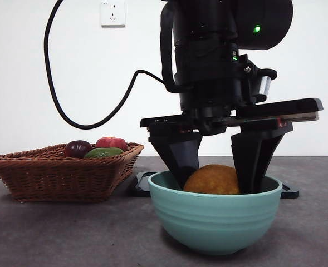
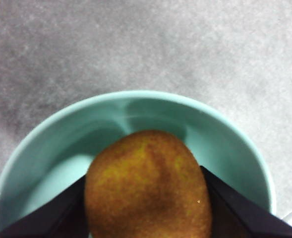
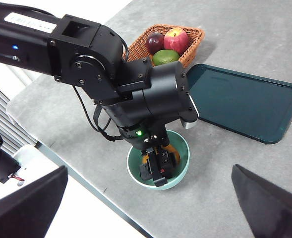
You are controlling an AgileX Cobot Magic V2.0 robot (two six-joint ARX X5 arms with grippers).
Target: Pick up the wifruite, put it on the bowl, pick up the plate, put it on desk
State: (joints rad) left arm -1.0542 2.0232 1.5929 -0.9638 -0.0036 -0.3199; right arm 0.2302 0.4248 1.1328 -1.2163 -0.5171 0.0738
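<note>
The orange-brown wifruite (image 1: 213, 179) lies inside the mint-green bowl (image 1: 216, 217) on the desk (image 1: 69, 236). My left gripper (image 1: 216, 184) reaches down into the bowl, its two black jaws closed against the fruit's two sides. In the left wrist view the wifruite (image 2: 148, 183) fills the space between the jaws above the bowl (image 2: 46, 148). My right gripper (image 3: 148, 170) hangs high above the table, open and empty, looking down on the left arm and the bowl (image 3: 184, 148). The dark green plate (image 3: 240, 106) lies flat behind the bowl.
A brown wicker basket (image 1: 58, 169) with a dark purple, a red and a green fruit stands at the left, next to the plate (image 1: 142, 182). The table's near edge (image 3: 86, 173) runs close to the bowl.
</note>
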